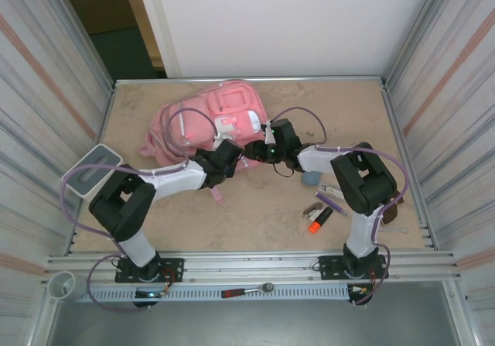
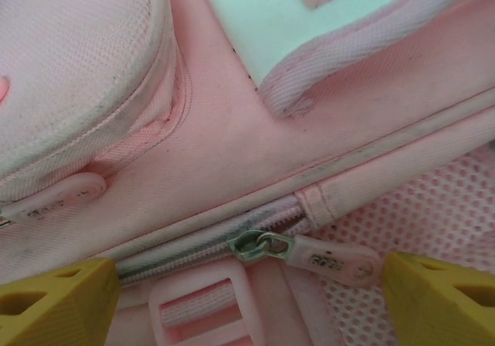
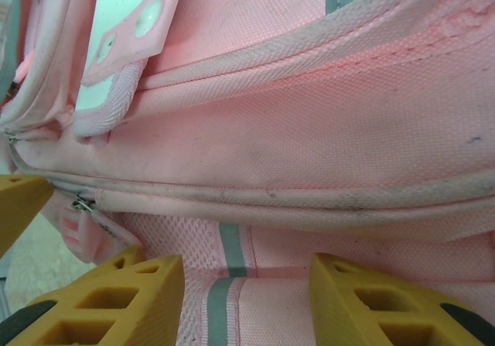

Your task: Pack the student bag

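Room: corrugated metal walls on either side, a white panel at the back, and a scuffed tan table (image 1: 255, 207) between them.
Student bag: the pink student bag (image 1: 232, 102) lies flat toward the far middle of the table, front pockets up, with both arms reaching to its near edge.
Left tool: the left tool (image 2: 249, 296) hangs just over the bag's seam, released, its yellow fingertips (image 2: 58, 299) spread wide. The pink zip pull (image 2: 336, 258) and its metal slider (image 2: 259, 245) lie between them, untouched.
Right tool: the right tool (image 3: 247, 299) sits close against the bag's lower edge, fingers half apart over mesh with a grey stripe (image 3: 230, 257). I cannot tell whether any fabric is caught between them.
Zip: the zip (image 2: 186, 257) looks closed along the stretch I can see.
Loose items: an orange marker (image 1: 320, 220) and a few small bits lie near the right arm, apart from the bag. A grey-white box (image 1: 93, 168) sits at the left edge.
Handling: I'd judge the bag soft and limp, light while unfilled, and apt to sag, wrinkle and drag across the table rather than hold its shape. The woven cloth should not be slippery.
Where to hold: the zip pull seems the place for one tool, with the other pinching the seam beside it so the zip runs instead of the whole bag sliding.
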{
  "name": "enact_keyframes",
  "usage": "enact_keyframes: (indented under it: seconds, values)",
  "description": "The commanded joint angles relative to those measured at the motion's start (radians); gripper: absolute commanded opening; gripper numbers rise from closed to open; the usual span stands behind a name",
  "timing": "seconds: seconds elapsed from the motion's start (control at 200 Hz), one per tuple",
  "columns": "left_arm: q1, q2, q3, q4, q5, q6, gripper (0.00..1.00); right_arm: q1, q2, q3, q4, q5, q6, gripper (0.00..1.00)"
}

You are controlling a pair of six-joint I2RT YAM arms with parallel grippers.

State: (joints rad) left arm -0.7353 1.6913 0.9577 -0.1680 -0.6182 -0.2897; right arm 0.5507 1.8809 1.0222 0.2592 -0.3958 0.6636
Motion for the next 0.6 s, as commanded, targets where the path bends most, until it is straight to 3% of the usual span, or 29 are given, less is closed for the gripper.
enact_keyframes:
  seconds: [0.0, 0.296, 0.596]
  values:
    - [-0.003, 0.022, 0.049, -0.025, -0.087, 0.026, 0.88, -0.01, 0.015, -0.022, -0.025, -0.007, 0.02, 0.45]
    - [-0.003, 0.015, 0.057, -0.018, -0.071, 0.053, 0.75, -0.011, 0.023, -0.028, -0.032, -0.008, 0.019, 0.45]
    - [-0.003, -0.026, 0.018, -0.027, -0.007, 0.034, 0.5, -0.015, 0.035, -0.02, -0.038, -0.012, 0.014, 0.45]
